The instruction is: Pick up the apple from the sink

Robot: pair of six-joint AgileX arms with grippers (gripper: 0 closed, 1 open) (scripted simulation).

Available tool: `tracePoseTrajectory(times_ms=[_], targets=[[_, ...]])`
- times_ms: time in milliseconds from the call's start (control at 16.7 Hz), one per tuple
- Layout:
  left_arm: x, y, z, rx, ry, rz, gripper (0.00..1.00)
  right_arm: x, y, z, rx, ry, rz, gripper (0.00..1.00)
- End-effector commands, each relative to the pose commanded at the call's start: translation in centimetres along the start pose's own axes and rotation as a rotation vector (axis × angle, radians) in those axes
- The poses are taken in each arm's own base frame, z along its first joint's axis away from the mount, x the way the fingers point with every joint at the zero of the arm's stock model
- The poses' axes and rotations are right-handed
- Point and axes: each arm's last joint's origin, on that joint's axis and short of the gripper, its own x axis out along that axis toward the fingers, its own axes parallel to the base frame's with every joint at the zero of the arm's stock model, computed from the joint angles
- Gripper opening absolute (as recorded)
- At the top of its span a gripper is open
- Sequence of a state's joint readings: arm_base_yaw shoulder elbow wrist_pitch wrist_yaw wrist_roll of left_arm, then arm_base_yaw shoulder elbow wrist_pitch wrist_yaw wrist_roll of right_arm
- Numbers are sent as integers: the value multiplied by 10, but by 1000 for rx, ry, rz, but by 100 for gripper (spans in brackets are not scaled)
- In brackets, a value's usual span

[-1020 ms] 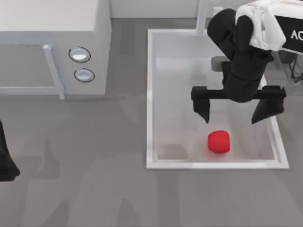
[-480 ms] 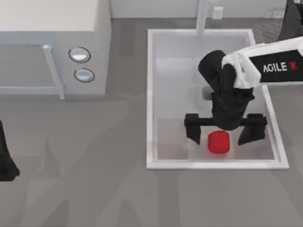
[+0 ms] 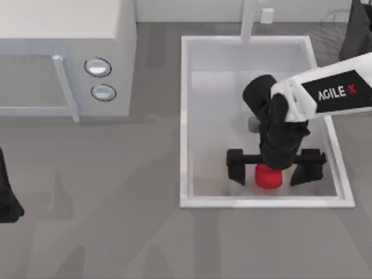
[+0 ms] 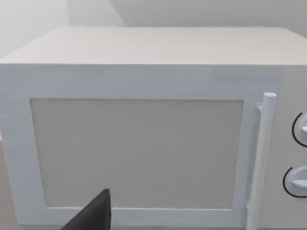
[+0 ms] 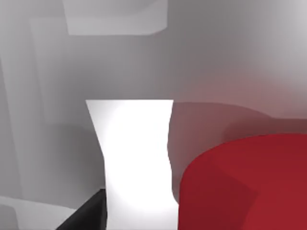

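Note:
The red apple (image 3: 267,178) lies on the floor of the white sink (image 3: 185,116), near the basin's front wall. My right gripper (image 3: 271,167) reaches down into the sink and stands open, one finger (image 3: 236,166) to the apple's left and one to its right, both apart from it. The wrist partly covers the apple from above. In the right wrist view the apple (image 5: 244,184) looms large and close. My left arm (image 3: 7,197) stays parked at the table's left edge.
A white microwave (image 3: 64,58) with two round knobs (image 3: 97,67) and a bar handle stands at the back left; it fills the left wrist view (image 4: 144,129). The white faucet post (image 3: 249,20) rises at the sink's far short side.
My right gripper has come forward and down inside the sink, from above the basin's middle to straddling the apple. The apple has not moved.

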State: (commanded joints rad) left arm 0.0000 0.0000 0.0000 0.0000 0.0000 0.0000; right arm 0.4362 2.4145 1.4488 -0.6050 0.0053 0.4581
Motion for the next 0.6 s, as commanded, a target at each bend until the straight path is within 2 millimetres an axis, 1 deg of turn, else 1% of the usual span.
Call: tracePoseTrajectory(times_ms=[600], targets=[[0,0,0,0,0,0,100,0,0,0,0,0,0,25]])
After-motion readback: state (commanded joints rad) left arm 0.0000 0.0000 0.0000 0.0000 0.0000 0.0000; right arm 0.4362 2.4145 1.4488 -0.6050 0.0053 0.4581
